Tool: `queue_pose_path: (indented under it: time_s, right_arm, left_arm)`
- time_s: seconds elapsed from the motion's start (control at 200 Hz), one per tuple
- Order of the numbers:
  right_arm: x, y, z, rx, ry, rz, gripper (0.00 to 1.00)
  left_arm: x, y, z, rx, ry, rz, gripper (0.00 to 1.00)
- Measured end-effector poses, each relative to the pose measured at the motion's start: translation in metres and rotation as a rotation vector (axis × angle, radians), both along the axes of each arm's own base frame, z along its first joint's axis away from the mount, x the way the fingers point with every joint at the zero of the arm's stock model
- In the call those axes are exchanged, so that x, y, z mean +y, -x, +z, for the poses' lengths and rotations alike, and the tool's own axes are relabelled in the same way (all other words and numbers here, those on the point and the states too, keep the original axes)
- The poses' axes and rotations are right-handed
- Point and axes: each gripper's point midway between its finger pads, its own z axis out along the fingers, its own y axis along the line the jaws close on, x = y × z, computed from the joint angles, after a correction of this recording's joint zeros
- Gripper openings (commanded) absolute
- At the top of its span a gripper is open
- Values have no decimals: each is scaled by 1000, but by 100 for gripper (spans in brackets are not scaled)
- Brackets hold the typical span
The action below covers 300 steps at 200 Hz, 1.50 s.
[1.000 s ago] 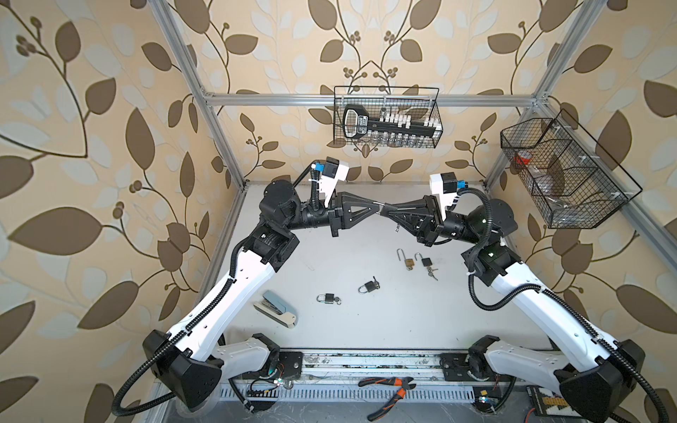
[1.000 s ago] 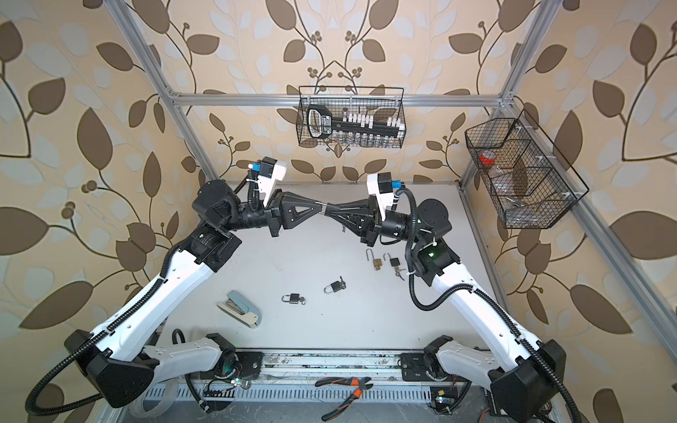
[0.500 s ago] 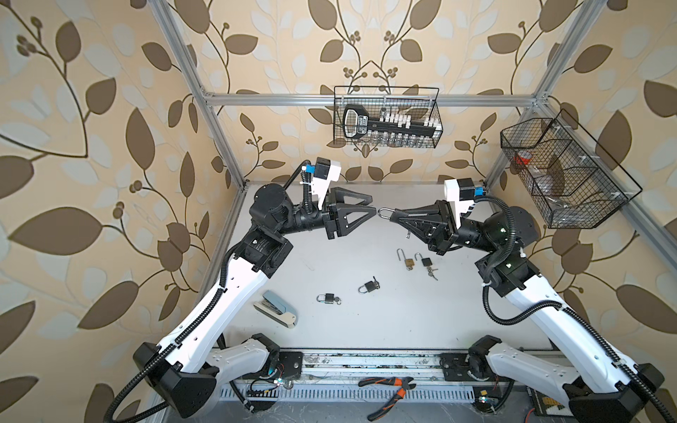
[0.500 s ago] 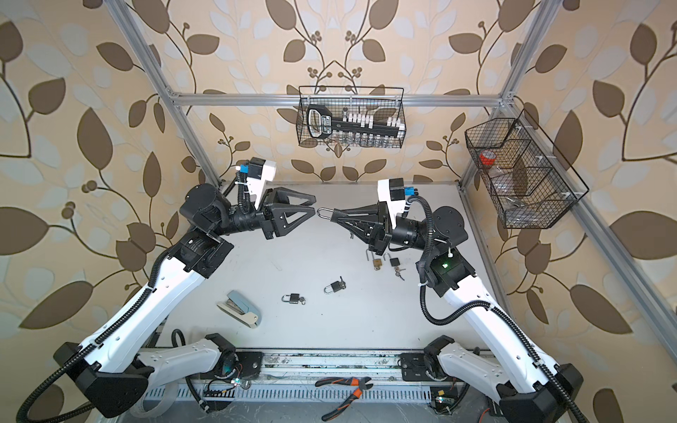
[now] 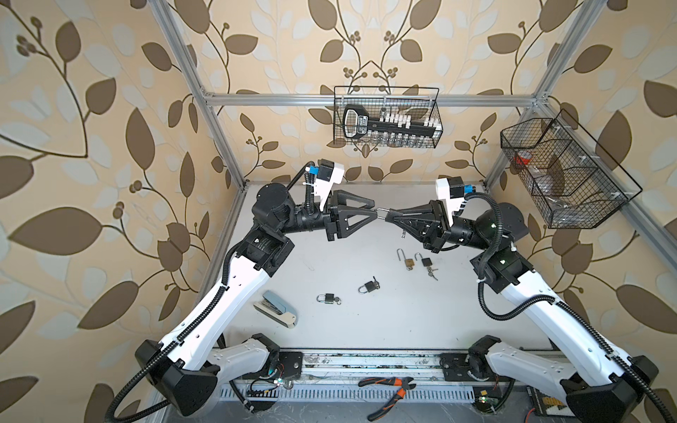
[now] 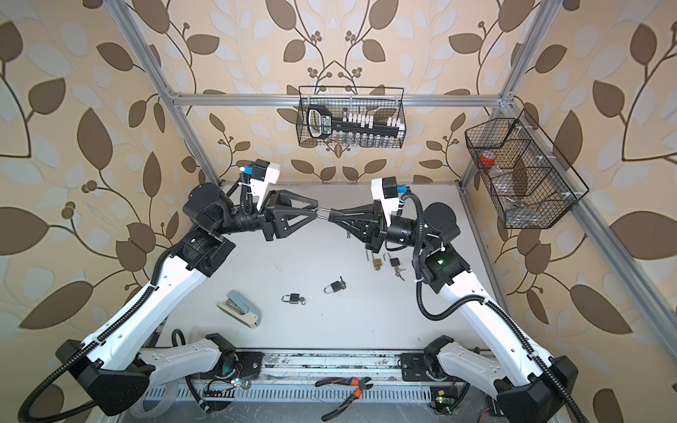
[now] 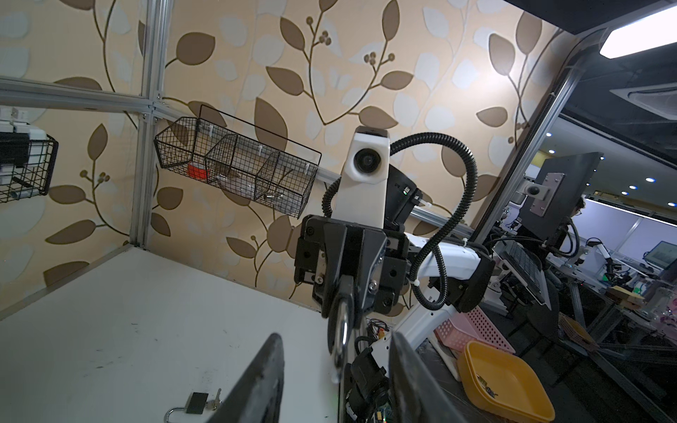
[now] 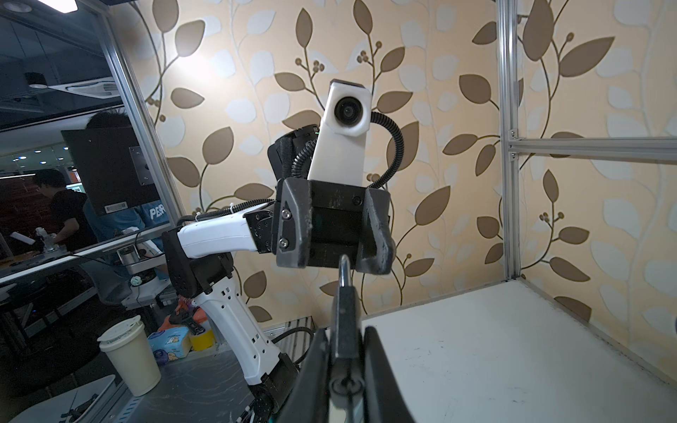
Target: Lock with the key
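Item: small dark metal padlock [image 8: 344,322] with silver shackle [image 7: 342,329], held aloft above the white tabletop [image 5: 421,311], body pinched in my right gripper [image 5: 391,216]. Long axis level; shackle points straight at my left gripper [image 5: 374,215], the nearer arm for it, its fingers [image 7: 263,373] spread either side of the loop, contact unclear. The key: perhaps behind the body, blurred; I cannot confirm.
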Motion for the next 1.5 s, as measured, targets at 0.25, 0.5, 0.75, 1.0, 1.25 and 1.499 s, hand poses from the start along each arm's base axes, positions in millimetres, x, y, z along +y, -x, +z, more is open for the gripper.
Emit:
queue_pose_path:
  time_s: [0.25,0.5,0.75,1.0,1.25,1.499]
  right_arm:
    - [0,0,0,0,0,0,0]
    - [0,0,-1,4,2,1,0]
    - [0,-1,-1,8,3,-5,0]
    - [0,-1,-2,9,4,-5,0]
    - [1,0,-1,9,0,0,0]
    - [6,2,4,13,-6,19,0]
  left_arm:
    - [-2,-5,-7,11,-17,5,27]
    - [-2,-5,-7,7,-19,5,10]
    - [-3,-2,-8,-2,-22,-6,0]
    - [-4,0,-8,-3,-23,-16,0]
    - [-6,2,-8,-18,-24,-23,0]
    - [-8,5,-5,-58,-22,-26,0]
